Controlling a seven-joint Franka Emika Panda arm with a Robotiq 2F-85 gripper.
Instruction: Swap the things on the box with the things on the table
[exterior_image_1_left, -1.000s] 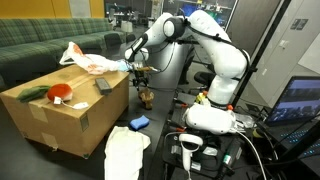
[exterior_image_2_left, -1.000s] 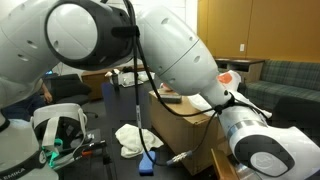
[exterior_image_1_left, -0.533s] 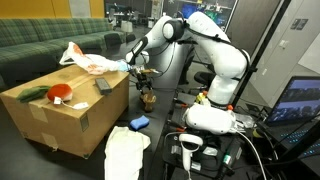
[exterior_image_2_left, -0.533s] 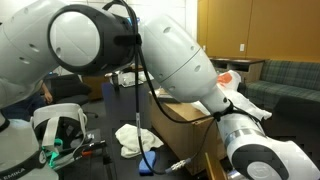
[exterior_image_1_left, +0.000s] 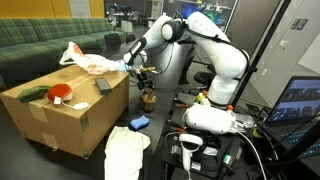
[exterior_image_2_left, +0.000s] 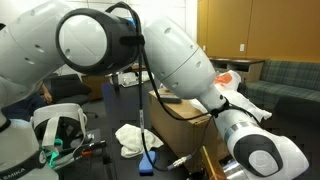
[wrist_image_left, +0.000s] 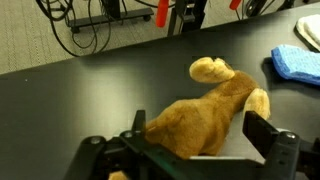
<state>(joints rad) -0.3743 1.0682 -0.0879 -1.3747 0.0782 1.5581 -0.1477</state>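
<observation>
The gripper (wrist_image_left: 200, 138) stands wide over the tan plush toy animal (wrist_image_left: 225, 95) directly beneath; its long axis runs diagonally across the black tabletop (wrist_image_left: 90, 90).

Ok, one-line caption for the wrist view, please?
Open fingers flank a tan plush toy lying on the black table, a blue sponge beyond it.

Glossy white arm (exterior_image_1_left: 205, 35), fat rounded shells, dark seams at joints, bulky white base (exterior_image_1_left: 212, 118). Thin black cable (exterior_image_2_left: 148, 105) draped over shells. End effector (wrist_image_left: 200, 135) black, blocky; two flat black fingers (wrist_image_left: 262, 132), dark housing behind; markings too small to read
</observation>
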